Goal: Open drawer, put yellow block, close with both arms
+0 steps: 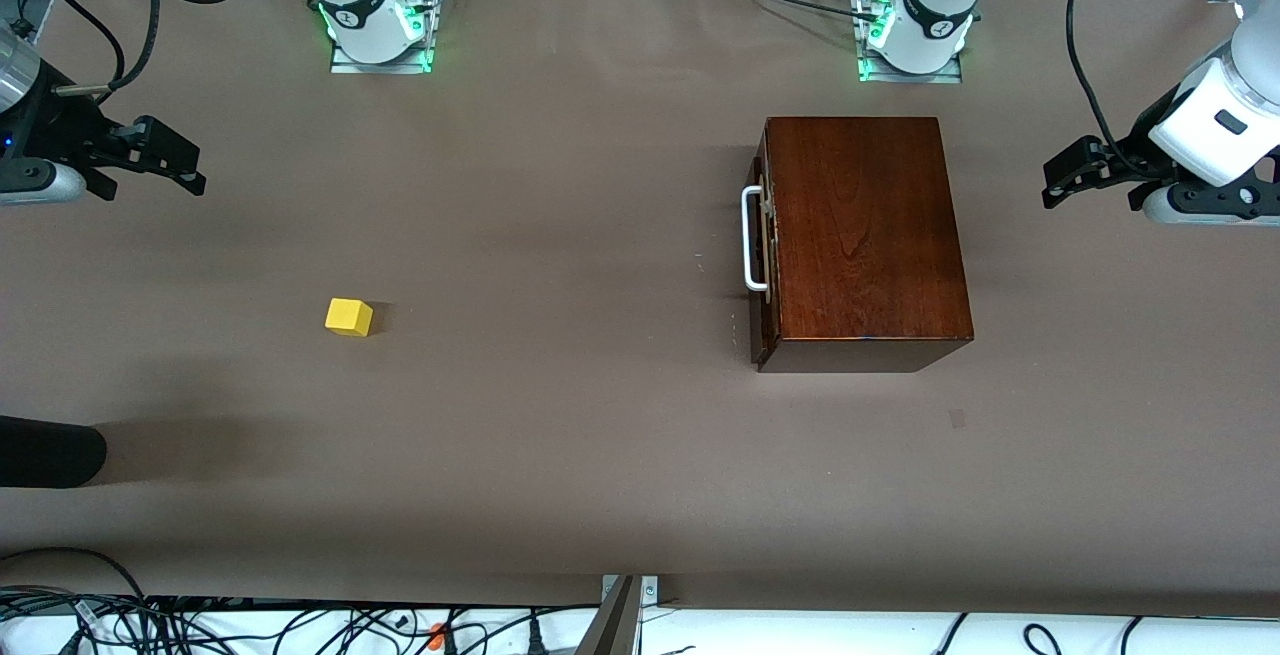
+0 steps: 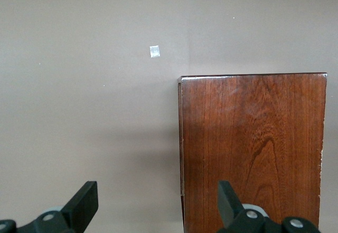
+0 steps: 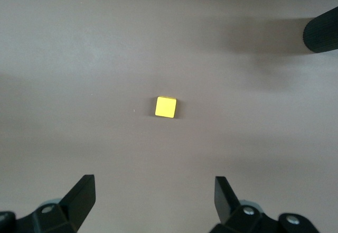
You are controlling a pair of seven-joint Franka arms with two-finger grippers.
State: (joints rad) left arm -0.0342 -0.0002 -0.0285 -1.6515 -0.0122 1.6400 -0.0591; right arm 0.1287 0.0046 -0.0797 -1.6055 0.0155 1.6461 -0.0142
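The dark glossy wooden box [image 1: 865, 235] stands toward the left arm's end of the table. Its drawer is shut, with the white U-shaped handle [image 1: 752, 239] on the side facing the right arm's end. The box top also shows in the left wrist view [image 2: 253, 148]. The yellow block [image 1: 349, 317] lies on the table toward the right arm's end and shows in the right wrist view [image 3: 166, 107]. My left gripper [image 1: 1062, 178] is open and empty, up in the air past the box's end. My right gripper [image 1: 170, 161] is open and empty, up in the air over the table's edge.
The table is covered with a brown mat [image 1: 560, 415]. A black rounded object [image 1: 50, 451] juts in at the right arm's end, nearer to the front camera than the block; it also shows in the right wrist view [image 3: 323, 30]. Cables lie along the front edge.
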